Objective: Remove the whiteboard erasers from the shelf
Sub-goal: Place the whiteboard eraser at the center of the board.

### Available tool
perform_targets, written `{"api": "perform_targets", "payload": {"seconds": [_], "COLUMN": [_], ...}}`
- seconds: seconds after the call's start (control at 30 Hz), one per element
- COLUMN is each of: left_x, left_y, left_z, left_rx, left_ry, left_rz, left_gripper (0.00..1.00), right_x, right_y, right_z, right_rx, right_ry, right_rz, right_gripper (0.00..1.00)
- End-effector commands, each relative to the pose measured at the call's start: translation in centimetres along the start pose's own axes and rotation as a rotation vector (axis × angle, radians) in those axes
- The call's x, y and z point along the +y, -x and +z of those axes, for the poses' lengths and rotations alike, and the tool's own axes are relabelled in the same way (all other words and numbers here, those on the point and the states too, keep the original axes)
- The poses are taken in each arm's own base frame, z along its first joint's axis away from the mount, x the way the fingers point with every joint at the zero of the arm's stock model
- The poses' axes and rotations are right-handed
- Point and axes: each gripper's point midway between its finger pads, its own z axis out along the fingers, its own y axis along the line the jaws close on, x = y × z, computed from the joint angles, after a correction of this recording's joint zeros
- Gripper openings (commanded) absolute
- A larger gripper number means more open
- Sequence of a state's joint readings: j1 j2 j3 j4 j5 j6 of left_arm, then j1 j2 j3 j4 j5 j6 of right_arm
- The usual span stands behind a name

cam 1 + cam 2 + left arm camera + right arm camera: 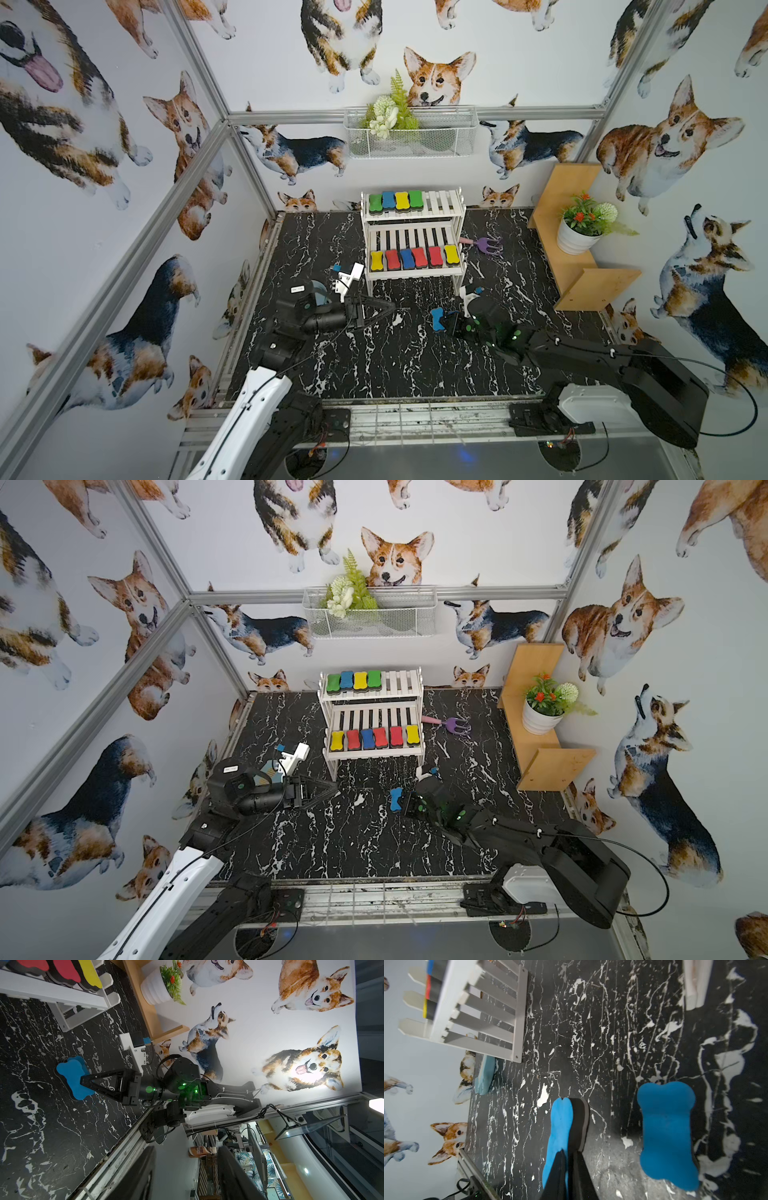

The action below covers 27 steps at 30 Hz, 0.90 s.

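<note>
Ten coloured bone-shaped erasers (pixel 419 257) sat on the white slatted two-tier shelf (pixel 415 276). The right gripper (pixel 568 1154) clenched a blue eraser (pixel 560 1124) on edge, long axis along its fingers (pixel 557 1169), beside a second blue eraser (pixel 666 1136) lying flat; the left gripper (pixel 392 309) gaped empty.

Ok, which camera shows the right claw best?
Left wrist: the right claw shows whole and side-on. Right wrist catches only its fingertips pinching a blue eraser. In both top views it is small, dark, and seen from above.
</note>
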<state>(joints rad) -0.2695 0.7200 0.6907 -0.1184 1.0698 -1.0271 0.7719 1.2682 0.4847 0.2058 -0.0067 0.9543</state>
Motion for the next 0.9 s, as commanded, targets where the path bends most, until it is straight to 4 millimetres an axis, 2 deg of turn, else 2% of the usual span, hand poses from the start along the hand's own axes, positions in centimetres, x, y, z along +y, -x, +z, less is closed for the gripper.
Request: {"api": "perform_targets", "payload": {"seconds": [0.0,0.03,0.07,0.13,0.17,0.37,0.43,0.57,0.63,0.73,0.87], "left_x": [-0.3,4.4,6.0,6.0,6.0,6.5,6.6,6.6,6.6,6.7,6.8], "left_y": [0.0,7.4,9.8,9.8,9.8,9.8,9.8,9.7,9.7,9.7,9.8], "left_z": [-0.1,-2.5,-4.6,-4.6,-4.6,-4.6,-4.6,-4.6,-4.7,-4.7,-4.7], "left_rx": [0.003,-0.364,-0.530,-0.529,-0.528,-0.526,-0.522,-0.524,-0.525,-0.526,-0.526], "left_ry": [-0.004,0.397,0.526,0.529,0.529,0.543,0.544,0.549,0.551,0.554,0.559], "left_rz": [0.014,0.509,0.406,0.409,0.408,0.403,0.403,0.403,0.406,0.405,0.404], "left_gripper": [0.53,0.53,0.53,0.53,0.98,0.99,0.99,0.99,0.99,0.99,0.99], "right_x": [-1.2,-1.3,-1.5,-2.0,-2.2,-3.1,-3.2,-3.6,-3.6,-3.2,-2.4], "right_y": [0.2,0.2,0.1,0.1,0.0,-0.4,-0.3,-0.3,-0.1,0.3,1.0], "right_z": [0.7,0.9,1.2,1.5,1.7,2.7,2.8,2.9,2.7,2.5,2.2], "right_rx": [-0.006,-0.002,0.001,0.005,0.010,0.023,0.022,0.024,0.016,-0.001,-0.022], "right_ry": [-0.072,-0.077,-0.086,-0.103,-0.111,-0.140,-0.147,-0.172,-0.175,-0.164,-0.148], "right_rz": [-0.038,-0.042,-0.045,-0.048,-0.053,-0.057,-0.057,-0.060,-0.061,-0.070,-0.085], "right_gripper": [0.00,0.00,0.00,0.00,0.00,0.02,0.06,0.19,0.32,0.45,0.56]}}
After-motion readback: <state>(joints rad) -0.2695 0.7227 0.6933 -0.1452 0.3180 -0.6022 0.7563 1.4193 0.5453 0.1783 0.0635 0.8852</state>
